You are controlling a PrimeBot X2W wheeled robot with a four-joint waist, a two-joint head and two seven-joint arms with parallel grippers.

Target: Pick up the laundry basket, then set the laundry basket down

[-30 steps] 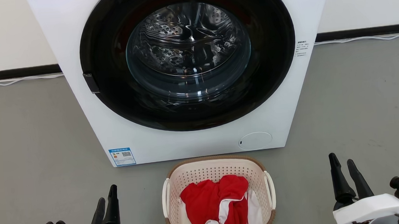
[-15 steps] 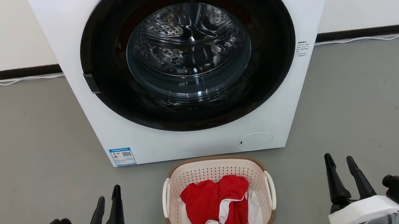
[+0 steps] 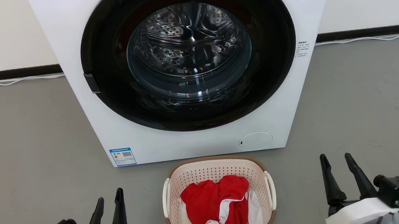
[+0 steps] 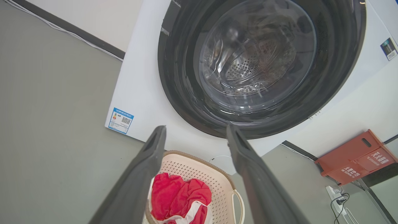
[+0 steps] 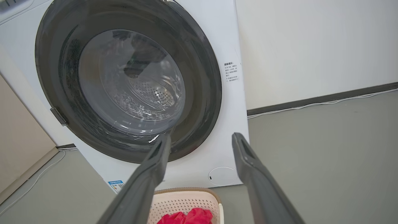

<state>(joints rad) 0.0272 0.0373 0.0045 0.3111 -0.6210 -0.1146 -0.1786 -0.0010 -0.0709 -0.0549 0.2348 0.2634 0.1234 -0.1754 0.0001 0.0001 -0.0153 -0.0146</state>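
Your laundry basket [image 3: 203, 174] sits on the grey floor [image 3: 31, 136] just in front of the washing machine [image 3: 201, 143]. It lies between your two hands, and neither touches it. Your left hand [image 3: 110, 195] hovers near its left side with both dark fingers spread apart and nothing between them. Your right hand [image 3: 335, 157] is farther off to the right, likewise spread and empty.

Expect the basket to be light: it is thin perforated plastic holding only a crumpled red garment [image 3: 212, 201] with white trim. The walls will probably flex if you squeeze them, and smooth plastic may slip, so don't pinch the sides. The brown woven-look rim [image 3: 216, 158] looks stiffer.

Your best holds are the white loop handles, one on the left side [image 3: 165, 197] and one on the right [image 3: 272, 190]. Take one in each hand so the basket lifts level. A one-sided lift would likely tip it and spill the cloth. Keep your fingers clear of the garment, which is soft and could snag.
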